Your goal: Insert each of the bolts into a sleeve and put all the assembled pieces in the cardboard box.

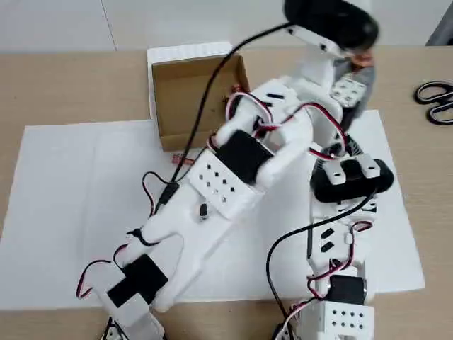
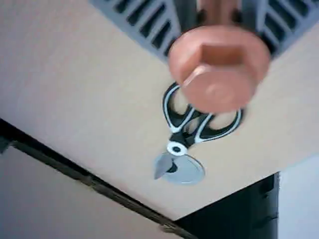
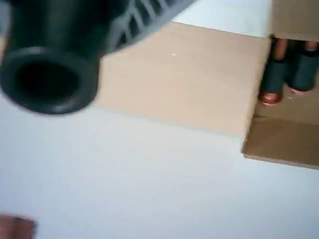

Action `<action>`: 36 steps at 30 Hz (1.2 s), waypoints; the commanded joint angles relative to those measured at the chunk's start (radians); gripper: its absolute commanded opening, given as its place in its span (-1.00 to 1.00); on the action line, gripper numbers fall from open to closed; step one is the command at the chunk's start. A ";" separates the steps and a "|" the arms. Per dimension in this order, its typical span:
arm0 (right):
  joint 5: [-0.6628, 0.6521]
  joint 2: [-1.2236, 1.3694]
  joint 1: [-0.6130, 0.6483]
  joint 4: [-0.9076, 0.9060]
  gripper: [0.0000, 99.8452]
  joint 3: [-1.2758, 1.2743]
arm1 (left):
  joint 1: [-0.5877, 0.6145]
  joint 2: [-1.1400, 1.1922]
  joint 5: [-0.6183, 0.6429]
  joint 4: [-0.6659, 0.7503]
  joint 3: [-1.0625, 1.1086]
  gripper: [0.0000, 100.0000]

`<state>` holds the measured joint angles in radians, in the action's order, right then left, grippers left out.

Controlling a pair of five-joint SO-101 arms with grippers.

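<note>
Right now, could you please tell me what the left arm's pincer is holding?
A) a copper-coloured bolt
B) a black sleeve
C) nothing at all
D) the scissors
A: the left wrist view shows the copper-coloured bolt, hexagonal head outward, clamped in the left pincer, with the scissors lying on the table beyond.

Overhead camera looks down; close wrist cameras share its scissors (image 2: 176,148) and cardboard box (image 1: 185,106).

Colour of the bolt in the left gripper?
Copper-orange bolt; shows best in the left wrist view.
</note>
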<state>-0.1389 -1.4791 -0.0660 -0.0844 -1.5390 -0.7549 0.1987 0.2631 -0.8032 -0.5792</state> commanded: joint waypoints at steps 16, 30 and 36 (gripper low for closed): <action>0.015 0.297 -0.059 0.329 -1.00 0.124 | -0.031 -0.003 -0.008 0.058 0.005 -0.99; 0.057 0.300 -0.036 0.328 -1.00 0.130 | -0.035 0.000 -0.011 0.137 0.099 -0.99; 0.055 0.300 -0.036 0.328 -1.00 0.127 | -0.063 -0.002 -0.006 0.104 0.101 -0.99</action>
<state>-0.0913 -1.1815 -0.1089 0.2148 -1.4837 -0.7825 0.2094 0.2570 -0.6851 -0.4795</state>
